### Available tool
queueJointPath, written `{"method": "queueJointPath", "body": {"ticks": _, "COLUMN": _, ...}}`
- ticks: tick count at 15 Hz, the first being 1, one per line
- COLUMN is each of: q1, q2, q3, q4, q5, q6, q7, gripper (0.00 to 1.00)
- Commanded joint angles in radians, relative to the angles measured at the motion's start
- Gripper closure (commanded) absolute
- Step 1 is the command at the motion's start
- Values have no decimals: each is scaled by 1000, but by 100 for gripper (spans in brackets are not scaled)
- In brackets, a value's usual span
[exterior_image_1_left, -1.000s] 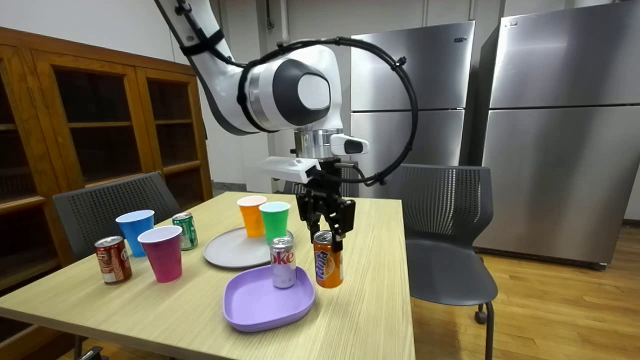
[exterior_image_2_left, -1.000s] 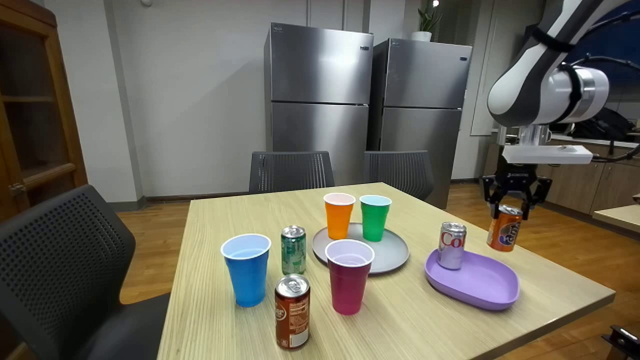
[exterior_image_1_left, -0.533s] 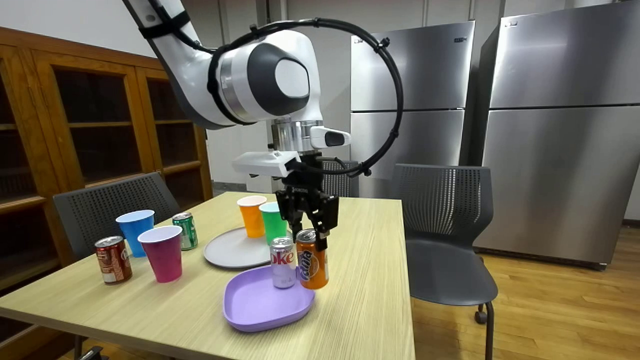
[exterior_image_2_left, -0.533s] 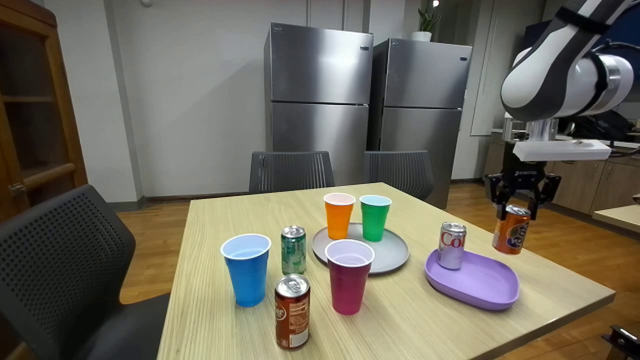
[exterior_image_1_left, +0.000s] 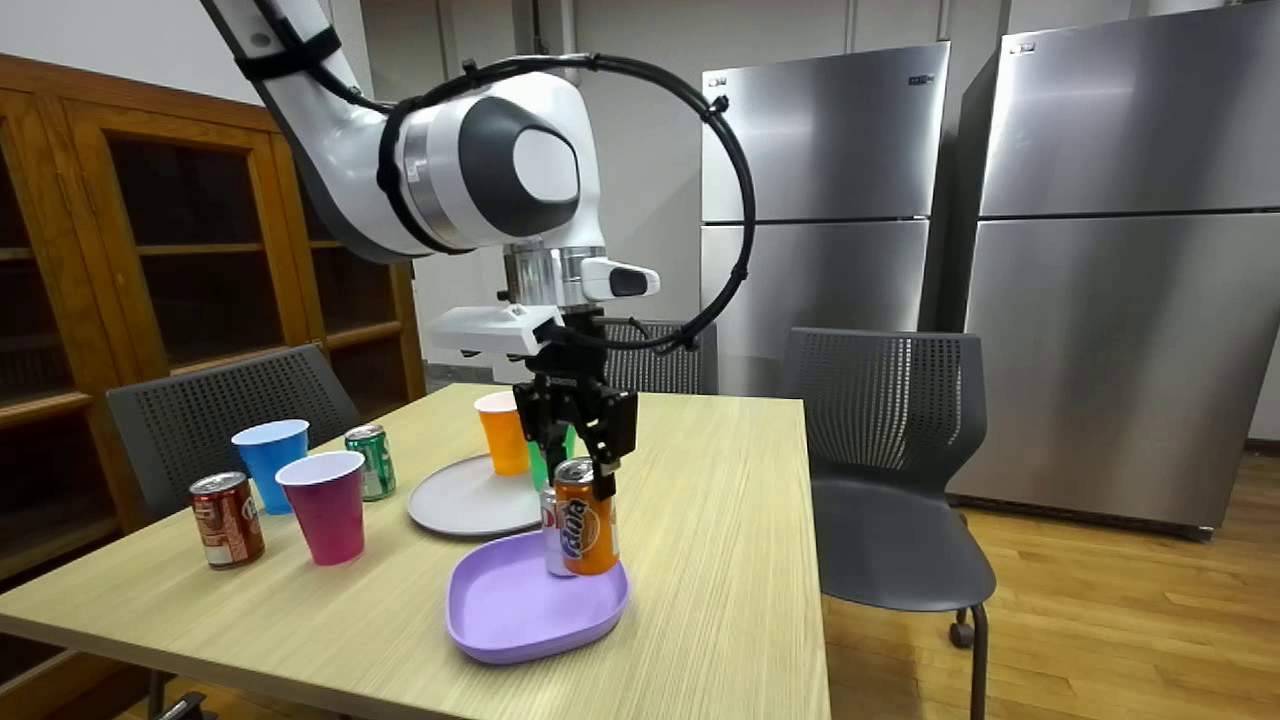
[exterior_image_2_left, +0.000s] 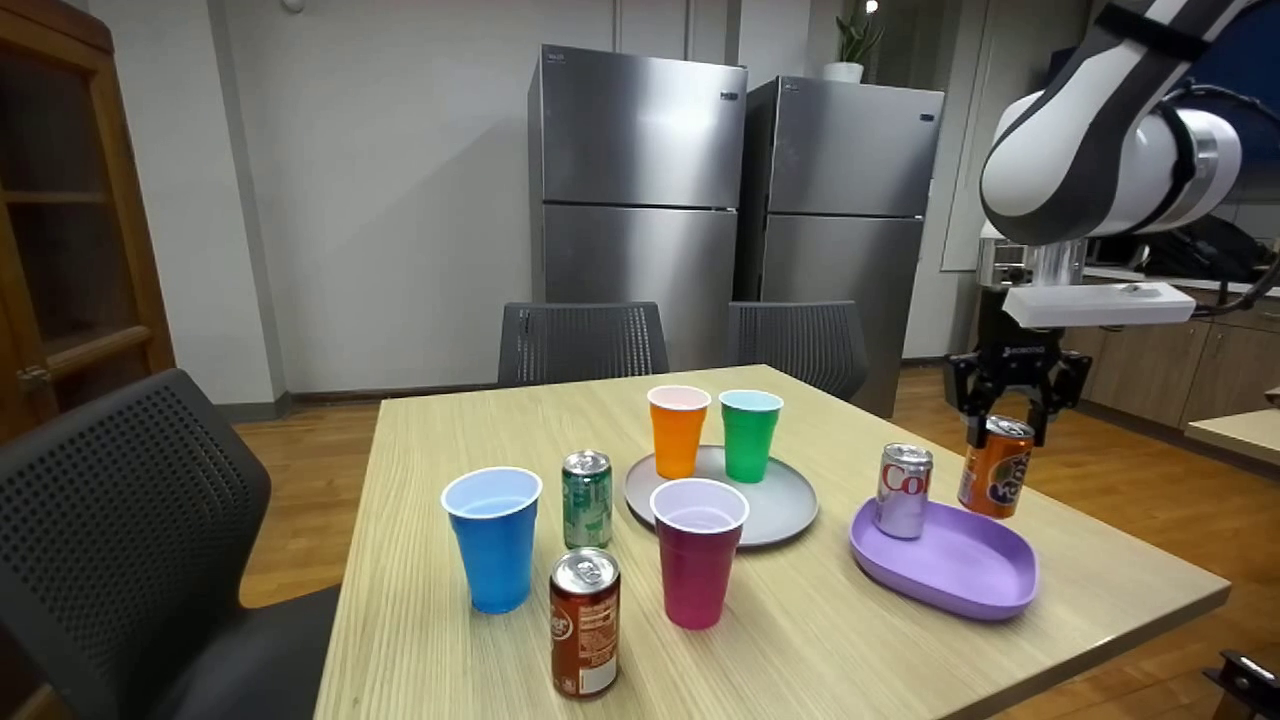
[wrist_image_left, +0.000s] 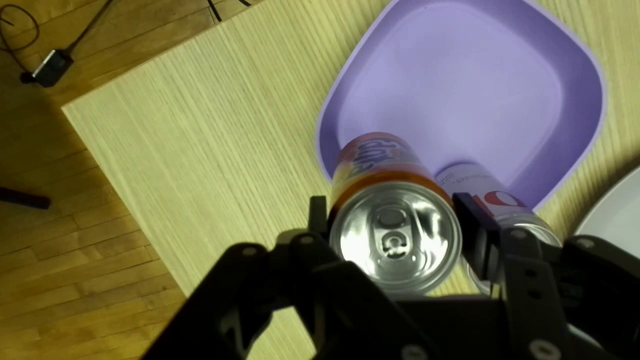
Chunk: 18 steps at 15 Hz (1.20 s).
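The gripper (exterior_image_2_left: 1008, 434) grasps an orange can (exterior_image_2_left: 995, 482) at the edge of the purple tray (exterior_image_2_left: 955, 570); whether can and tray touch is hard to tell. A silver can (exterior_image_2_left: 903, 495) stands in that tray; a grey plate (exterior_image_2_left: 795, 515) lies near it.

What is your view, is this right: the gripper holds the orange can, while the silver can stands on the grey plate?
One detail is wrong: the silver can stands in the purple tray, as an exterior view shows. The gripper does hold the orange can.
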<state>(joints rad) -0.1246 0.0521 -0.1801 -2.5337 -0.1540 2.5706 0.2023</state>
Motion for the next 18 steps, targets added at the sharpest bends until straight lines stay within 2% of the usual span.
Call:
{"method": "queueJointPath", "body": {"ticks": 1, "q1": 11, "q2": 13, "q3": 23, "q4": 6, "q5": 4, "q6": 3, "q7": -5, "gripper": 62}}
{"method": "queueJointPath", "body": {"ticks": 18, "q1": 18, "q2": 176, "q3": 30, "q4": 108, "q5": 42, "q6": -7, "q7": -41, "gripper": 62}}
